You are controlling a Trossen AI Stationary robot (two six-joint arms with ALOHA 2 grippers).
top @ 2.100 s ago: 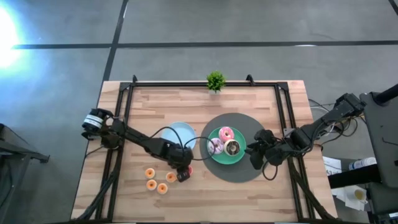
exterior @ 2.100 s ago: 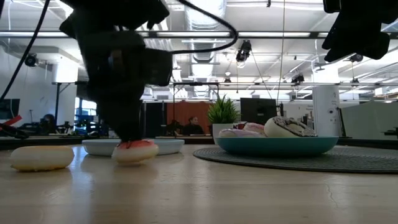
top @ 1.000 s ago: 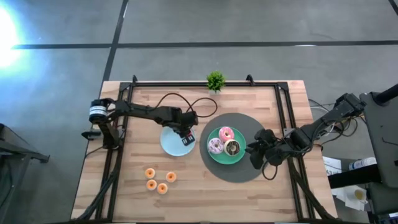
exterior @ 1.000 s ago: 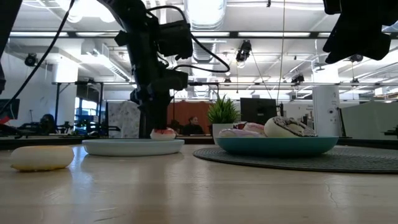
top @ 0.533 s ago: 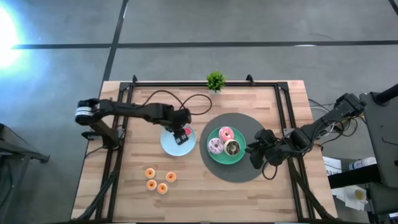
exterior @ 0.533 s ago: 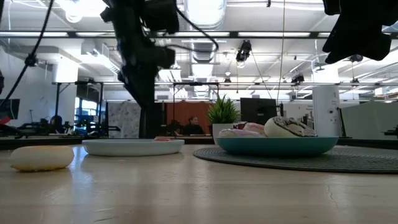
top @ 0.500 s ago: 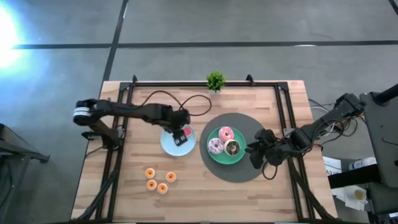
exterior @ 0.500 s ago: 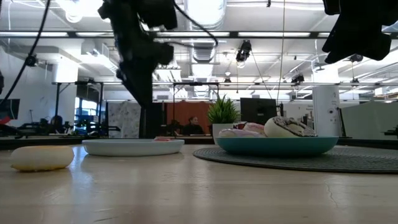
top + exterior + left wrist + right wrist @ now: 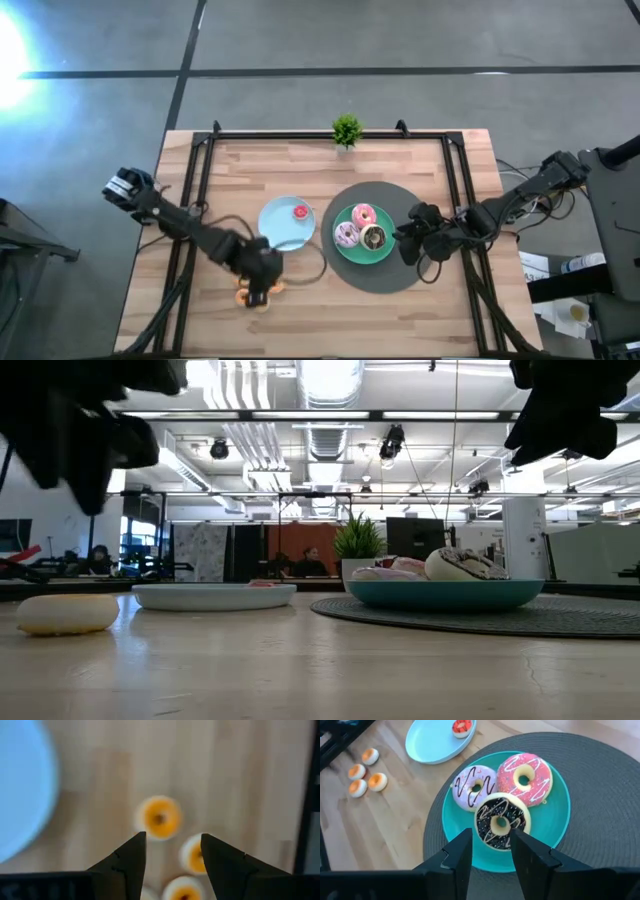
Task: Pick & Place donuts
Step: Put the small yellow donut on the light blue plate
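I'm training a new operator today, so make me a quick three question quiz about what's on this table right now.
1. How many donuts lie on the green plate?
2. True or false: the light-blue plate holds one red mini donut.
3. Which gripper hangs over the orange mini donuts: A left, B right?

Key:
1. Three: the pink donut, the light purple donut and the chocolate donut.
2. True.
3. A: the left gripper, fingers open. The right gripper is at the green plate.
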